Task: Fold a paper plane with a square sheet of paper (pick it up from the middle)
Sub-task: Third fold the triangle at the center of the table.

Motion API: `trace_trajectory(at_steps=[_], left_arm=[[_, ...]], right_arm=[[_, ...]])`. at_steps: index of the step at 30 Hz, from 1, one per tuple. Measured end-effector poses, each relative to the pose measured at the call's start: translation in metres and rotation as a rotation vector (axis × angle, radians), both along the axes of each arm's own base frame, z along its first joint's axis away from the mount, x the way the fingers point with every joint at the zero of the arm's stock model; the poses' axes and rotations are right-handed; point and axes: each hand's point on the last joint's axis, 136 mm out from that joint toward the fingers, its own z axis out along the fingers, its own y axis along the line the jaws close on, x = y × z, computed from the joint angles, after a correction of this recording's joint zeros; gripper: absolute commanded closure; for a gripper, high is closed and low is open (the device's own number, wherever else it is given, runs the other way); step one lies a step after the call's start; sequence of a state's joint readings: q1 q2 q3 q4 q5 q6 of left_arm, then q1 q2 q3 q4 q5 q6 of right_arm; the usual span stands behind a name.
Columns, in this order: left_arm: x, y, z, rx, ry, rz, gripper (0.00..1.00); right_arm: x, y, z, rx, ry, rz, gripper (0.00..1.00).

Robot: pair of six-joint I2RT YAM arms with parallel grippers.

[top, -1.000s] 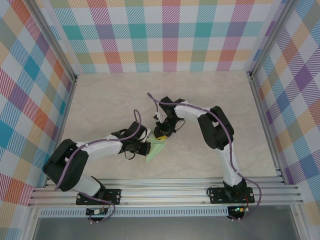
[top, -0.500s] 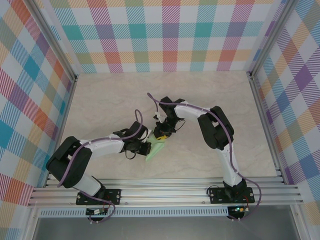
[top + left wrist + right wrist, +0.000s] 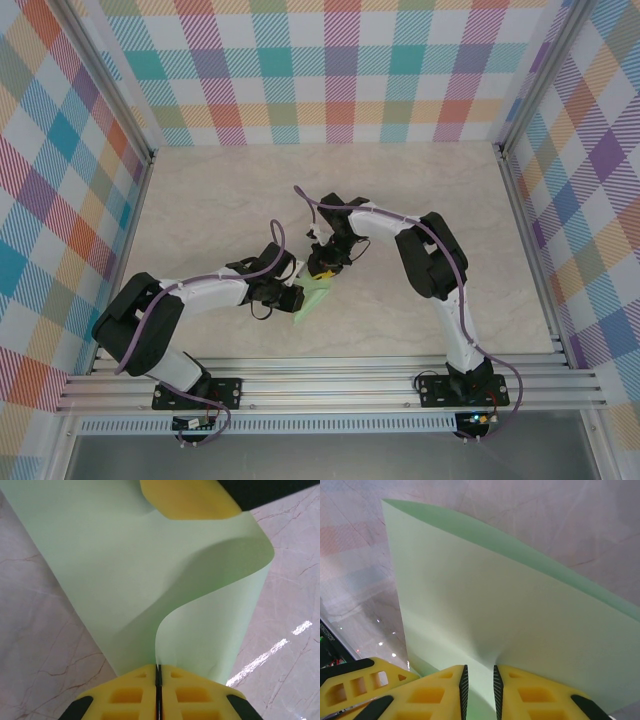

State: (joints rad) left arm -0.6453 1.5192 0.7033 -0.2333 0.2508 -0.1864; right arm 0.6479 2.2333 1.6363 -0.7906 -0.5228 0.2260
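Paper in pale green, the square sheet of paper (image 3: 312, 298), is seen from above as a small pointed shape over the middle of the desk (image 3: 420, 200), between the two arms. The left end effector (image 3: 292, 297) is closed on one edge of it: in the left wrist view the yellow fingers (image 3: 130, 695) are pressed together with the thin sheet caught between them, and the paper is curled upward in a soft wave. The right end effector (image 3: 322, 272) is partly open at the opposite side; its fingers (image 3: 435, 690) are separated only by a narrow slit, into which the green sheet is drawn. One of its fingers is also seen lying on the far part of the sheet in the left wrist view
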Motion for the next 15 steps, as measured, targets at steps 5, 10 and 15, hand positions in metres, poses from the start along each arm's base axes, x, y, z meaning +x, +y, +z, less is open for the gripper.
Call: trace_trajectory(at_steps=[5, 10, 15], left_arm=[[0.0, 0.0, 0.0, 0.0, 0.0, 0.0, 0.9], [-0.0001, 0.0013, -0.0032, 0.01, 0.005, 0.002, 0.9], [0.0009, 0.0023, -0.0038, 0.017, 0.001, 0.006, 0.9]], right_arm=[[0.0012, -0.0004, -0.0001, -0.004, -0.004, -0.003, 0.77], [0.0012, -0.0004, -0.0002, -0.004, -0.005, -0.003, 0.77], [0.0012, -0.0004, -0.0001, -0.004, -0.004, -0.003, 0.77]])
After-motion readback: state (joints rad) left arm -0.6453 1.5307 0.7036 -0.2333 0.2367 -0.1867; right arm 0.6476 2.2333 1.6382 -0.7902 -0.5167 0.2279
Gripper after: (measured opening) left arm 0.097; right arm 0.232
